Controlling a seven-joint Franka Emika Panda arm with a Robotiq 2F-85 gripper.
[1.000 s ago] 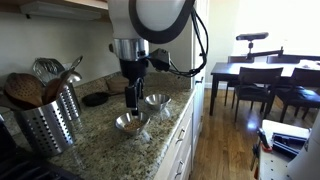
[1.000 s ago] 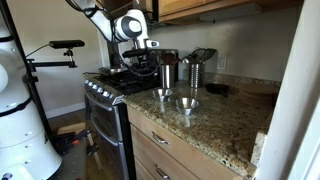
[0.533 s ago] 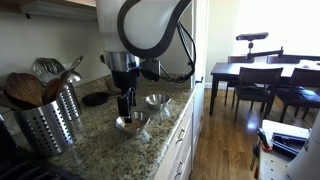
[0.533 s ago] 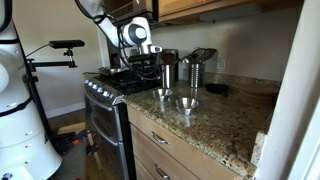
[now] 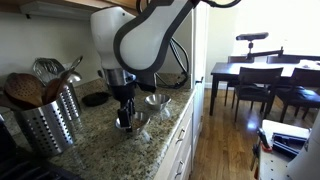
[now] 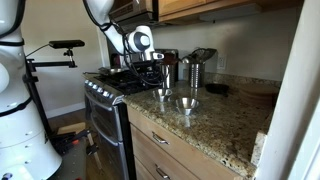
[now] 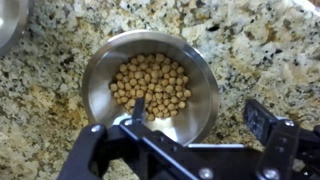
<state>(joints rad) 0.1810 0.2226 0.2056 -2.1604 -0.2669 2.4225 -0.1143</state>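
Note:
A steel bowl (image 7: 150, 85) filled with chickpeas (image 7: 150, 82) sits on the speckled granite counter (image 7: 250, 50). My gripper (image 7: 200, 115) is open and low over the bowl's rim. One finger (image 7: 138, 108) reaches inside the bowl at the edge of the chickpeas; the other finger (image 7: 262, 118) hangs outside the rim above the counter. Nothing is held. In the first exterior view the gripper (image 5: 125, 115) (image 6: 160, 84) stands over this bowl (image 5: 131, 124) (image 6: 163, 94). A second steel bowl (image 5: 157, 100) (image 6: 187, 102) rests close beside it.
A steel utensil holder (image 5: 45, 122) with wooden spoons stands near the counter's end. Metal canisters (image 6: 195, 70) stand by the back wall, a stove (image 6: 105, 85) adjoins the counter, and a dining table with chairs (image 5: 262, 80) is beyond. Another bowl's rim (image 7: 8, 20) shows in the wrist view's corner.
The arm has swung over and lowered, bringing the open gripper down to the chickpea bowl's rim. The bowls have not moved.

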